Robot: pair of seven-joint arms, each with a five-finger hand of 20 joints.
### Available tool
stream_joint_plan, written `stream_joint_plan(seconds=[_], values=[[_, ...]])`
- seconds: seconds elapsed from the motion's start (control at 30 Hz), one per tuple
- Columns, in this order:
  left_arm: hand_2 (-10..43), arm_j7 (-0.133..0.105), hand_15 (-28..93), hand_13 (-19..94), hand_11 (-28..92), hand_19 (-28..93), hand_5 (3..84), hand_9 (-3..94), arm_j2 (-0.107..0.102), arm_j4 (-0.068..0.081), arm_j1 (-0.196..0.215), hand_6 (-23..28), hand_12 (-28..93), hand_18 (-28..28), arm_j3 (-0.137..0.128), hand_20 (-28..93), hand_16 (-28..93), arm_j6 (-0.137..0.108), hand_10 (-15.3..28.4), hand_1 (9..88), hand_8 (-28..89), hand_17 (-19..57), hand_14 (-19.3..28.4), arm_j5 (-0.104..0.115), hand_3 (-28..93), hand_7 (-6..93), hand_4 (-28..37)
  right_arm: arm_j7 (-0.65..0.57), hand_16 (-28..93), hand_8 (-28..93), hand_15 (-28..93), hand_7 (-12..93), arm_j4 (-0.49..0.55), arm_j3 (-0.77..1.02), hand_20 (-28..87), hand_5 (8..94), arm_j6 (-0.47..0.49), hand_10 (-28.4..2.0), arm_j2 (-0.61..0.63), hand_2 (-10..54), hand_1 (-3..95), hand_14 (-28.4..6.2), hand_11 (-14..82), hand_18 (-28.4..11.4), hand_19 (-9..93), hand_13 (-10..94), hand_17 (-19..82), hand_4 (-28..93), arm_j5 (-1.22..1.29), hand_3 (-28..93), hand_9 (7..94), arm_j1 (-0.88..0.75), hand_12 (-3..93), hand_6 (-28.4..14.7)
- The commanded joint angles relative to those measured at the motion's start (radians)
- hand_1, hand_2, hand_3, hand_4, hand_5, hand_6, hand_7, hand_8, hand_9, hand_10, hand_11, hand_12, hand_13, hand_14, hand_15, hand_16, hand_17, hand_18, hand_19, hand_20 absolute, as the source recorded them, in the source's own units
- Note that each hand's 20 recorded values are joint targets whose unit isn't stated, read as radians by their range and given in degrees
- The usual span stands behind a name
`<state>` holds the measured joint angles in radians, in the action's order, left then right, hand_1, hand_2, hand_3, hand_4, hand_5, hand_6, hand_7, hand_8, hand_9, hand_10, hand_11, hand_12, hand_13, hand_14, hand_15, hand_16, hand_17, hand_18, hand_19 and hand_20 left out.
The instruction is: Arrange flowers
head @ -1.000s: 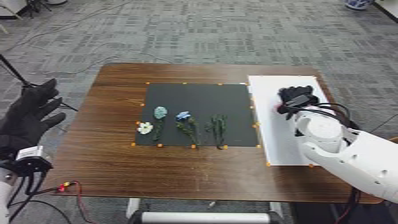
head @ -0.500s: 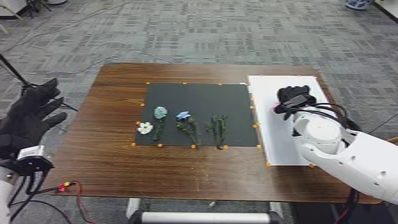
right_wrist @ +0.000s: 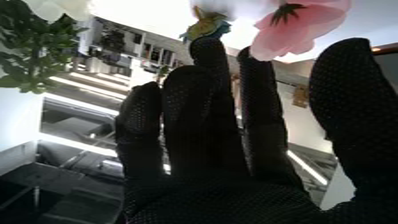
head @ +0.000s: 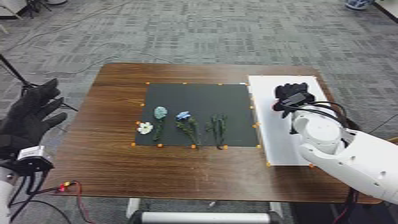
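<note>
- Well, in the head view, the robot's left hand point(head: 28, 117) is off the left side of the brown wooden table point(head: 115, 170), fingers loosely spread.
- There too, the right hand point(head: 291, 93) is over the far half of the long white board point(head: 282, 150).
- On the square black mat point(head: 197, 92), left to right, lie a small white flower point(head: 145, 128), a pale blue-green bloom on a stem point(head: 160, 111), a leafy blue flower point(head: 183, 115) and slim green stems point(head: 219, 126).
- In the right wrist view, the right hand point(right_wrist: 218, 195) has its fingers partly curled, a soft pink-petalled flower point(right_wrist: 308, 26) by their tips; I can't tell whether they touch.
</note>
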<state>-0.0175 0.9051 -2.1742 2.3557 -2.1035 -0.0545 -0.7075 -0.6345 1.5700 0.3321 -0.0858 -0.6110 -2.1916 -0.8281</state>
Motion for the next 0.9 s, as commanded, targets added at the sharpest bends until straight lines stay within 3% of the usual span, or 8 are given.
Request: stream_joint_plan(seconds=[0.03, 0.13, 0.27, 0.37, 0.43, 0.63, 0.77, 0.9], values=[[-4.0, 0.0, 33, 1, 17, 31, 17.2, 9.9, 0.007, -0.004, 0.008, 1.2, 21, 19.0, -0.003, 10, -5, 0.001, 7.7, 30.3, -8, -14.2, 10.6, 0.002, 45, 18.8, -28.3, 0.036, 37, -16, 76, 32, -0.013, 0.015, 55, 47.1, 0.027, -12.1, -0.014, -9.5, 29.1, -9.6, 36.7, -20.9, 80, 56, 27, -28, -0.017, 88, 54.0, -0.004, 28.1, 2.0], [-4.0, 0.001, 33, 1, 17, 31, 17.2, 9.9, 0.005, -0.003, 0.004, 1.1, 21, 19.0, -0.001, 10, -4, 0.001, 7.7, 30.3, -8, -14.2, 10.6, 0.001, 45, 18.8, -28.3, 0.043, 37, -16, 76, 33, -0.021, 0.033, 55, 48.7, 0.059, -11.7, -0.025, -9.5, 30.6, -9.5, 36.8, -20.8, 80, 55, 26, -28, 0.002, 88, 54.3, -0.012, 28.0, 2.7], [-3.9, 0.002, 33, 1, 17, 31, 17.3, 10.0, 0.006, -0.004, 0.003, 1.2, 21, 19.0, -0.001, 10, -5, -0.001, 7.7, 30.4, -8, -14.2, 10.6, 0.0, 45, 18.9, -28.3, 0.033, 37, -17, 75, 35, -0.037, -0.001, 54, 53.0, 0.017, -10.5, -0.033, -9.4, 35.8, -8.5, 37.2, -20.2, 79, 56, 27, -28, -0.002, 88, 58.1, 0.004, 29.2, 2.7], [-4.0, 0.001, 33, 1, 17, 31, 17.2, 10.0, 0.006, -0.005, 0.003, 1.2, 21, 18.9, -0.001, 10, -4, -0.002, 7.7, 30.3, -8, -14.2, 10.5, 0.0, 45, 18.9, -28.3, 0.038, 42, -2, 72, 47, -0.038, -0.016, 53, 57.5, -0.043, -7.0, -0.03, -9.3, 44.0, -7.1, 26.0, -19.5, 79, 58, 29, -28, 0.003, 82, 68.6, 0.012, 46.7, 2.9], [-4.1, -0.002, 33, 1, 17, 31, 17.2, 10.0, 0.008, -0.007, 0.008, 1.2, 21, 18.9, -0.004, 10, -4, -0.004, 7.8, 30.3, -8, -14.1, 10.6, 0.002, 45, 18.9, -28.3, 0.06, 46, 0, 70, 51, -0.027, 0.007, 53, 63.4, -0.035, -6.0, -0.03, -8.9, 47.9, -6.3, 26.4, -19.5, 80, 62, 30, -28, 0.02, 83, 73.4, 0.005, 52.1, 3.6], [-4.2, -0.004, 33, 1, 17, 31, 17.3, 10.0, 0.011, -0.008, 0.009, 1.2, 21, 18.9, -0.004, 10, -5, -0.005, 7.8, 30.1, -8, -14.1, 10.6, 0.002, 45, 18.9, -28.3, 0.088, 47, -4, 70, 47, 0.024, 0.01, 53, 73.1, -0.154, -4.3, -0.011, -9.5, 49.5, -4.8, 27.3, -19.2, 81, 67, 33, -28, 0.038, 84, 80.3, 0.009, 54.5, 3.3], [-3.9, -0.004, 33, 1, 17, 31, 17.3, 10.0, 0.012, -0.011, 0.017, 1.2, 21, 18.9, -0.012, 10, -5, -0.004, 7.8, 30.4, -8, -14.1, 10.5, 0.003, 44, 18.8, -28.3, 0.1, 47, -4, 70, 46, 0.094, -0.042, 53, 74.7, -0.288, -4.3, -0.009, -9.5, 49.9, -4.4, 27.3, -19.4, 81, 69, 34, -28, 0.025, 85, 81.3, 0.083, 55.4, 2.8], [-3.9, -0.003, 33, 1, 17, 31, 17.3, 10.0, 0.011, -0.01, 0.013, 1.2, 21, 18.9, -0.008, 10, -5, -0.004, 7.7, 30.3, -8, -14.1, 10.5, 0.003, 45, 18.9, -28.3, 0.147, 48, -4, 70, 45, 0.152, -0.07, 53, 75.1, -0.324, -4.4, -0.06, -9.5, 49.9, -4.4, 26.9, -19.4, 81, 69, 34, -28, 0.026, 85, 81.5, 0.157, 55.9, 2.6]])
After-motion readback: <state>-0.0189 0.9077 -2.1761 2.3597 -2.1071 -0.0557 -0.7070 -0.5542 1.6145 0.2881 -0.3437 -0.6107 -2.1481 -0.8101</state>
